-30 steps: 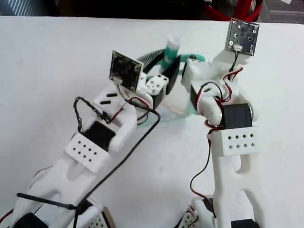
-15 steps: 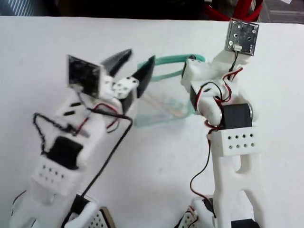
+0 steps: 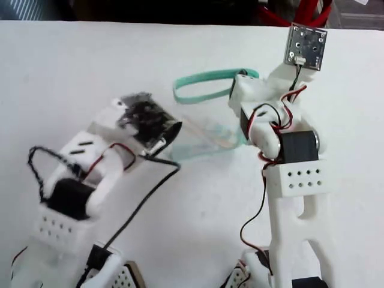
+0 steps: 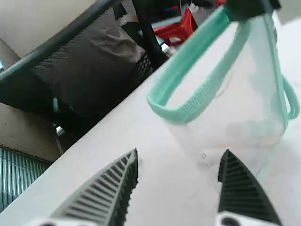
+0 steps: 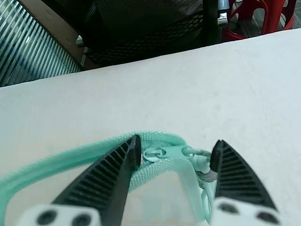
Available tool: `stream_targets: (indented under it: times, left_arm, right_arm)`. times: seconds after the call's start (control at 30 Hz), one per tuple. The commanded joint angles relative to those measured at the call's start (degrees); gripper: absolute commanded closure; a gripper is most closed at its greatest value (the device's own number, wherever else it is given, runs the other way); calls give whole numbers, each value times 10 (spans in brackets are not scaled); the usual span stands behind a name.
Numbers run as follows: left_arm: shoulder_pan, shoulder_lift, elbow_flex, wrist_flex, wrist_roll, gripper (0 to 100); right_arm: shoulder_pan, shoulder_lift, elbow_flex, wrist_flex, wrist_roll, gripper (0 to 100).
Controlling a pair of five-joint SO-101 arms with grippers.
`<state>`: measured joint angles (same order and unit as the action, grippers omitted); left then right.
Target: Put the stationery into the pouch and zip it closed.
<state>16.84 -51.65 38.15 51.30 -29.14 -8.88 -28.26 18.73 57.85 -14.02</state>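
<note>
A clear pouch (image 3: 204,137) with a teal zipper rim (image 3: 201,81) lies mid-table, its mouth gaping. Pale stationery (image 3: 217,135) shows faintly through its wall. My right gripper (image 5: 176,142) is closed on the zipper end (image 5: 153,153) at the pouch's right end (image 3: 243,77). My left gripper (image 4: 179,153) is open and holds nothing; it sits a short way back from the pouch (image 4: 235,99), facing its open rim (image 4: 197,89). In the high view the left arm (image 3: 90,162) lies to the left of the pouch.
The white table (image 3: 72,66) has free room to the left and in front of the pouch. A black cable (image 3: 138,204) trails from the left arm. The right arm's body (image 3: 294,174) stands close beside the pouch. A mesh chair (image 5: 141,23) is past the far edge.
The left arm has drawn back from above the pouch, to the left and nearer. The white-and-green stick it held over the mouth is out of its fingers. The right arm kept still.
</note>
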Motion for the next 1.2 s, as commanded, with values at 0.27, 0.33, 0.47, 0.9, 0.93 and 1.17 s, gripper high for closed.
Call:
stream_targets:
  times: [0.27, 0.33, 0.47, 0.9, 0.93, 1.17]
  left_arm:
    - [0, 207, -149, -30, 58, 724]
    - [1, 211, -150, -31, 59, 724]
    - [27, 211, -137, -54, 60, 724]
    - [128, 208, -108, -35, 66, 728]
    - [131, 208, -108, -35, 81, 728]
    - [144, 103, -77, -31, 185, 788]
  right_arm:
    - [-5, 3, 18, 3, 3, 762]
    - [-7, 3, 18, 3, 3, 762]
    - [-9, 3, 18, 3, 3, 762]
    - [-9, 3, 15, -1, 33, 762]
    - [-9, 3, 15, -4, 34, 762]
    - [-6, 7, 18, -29, 38, 762]
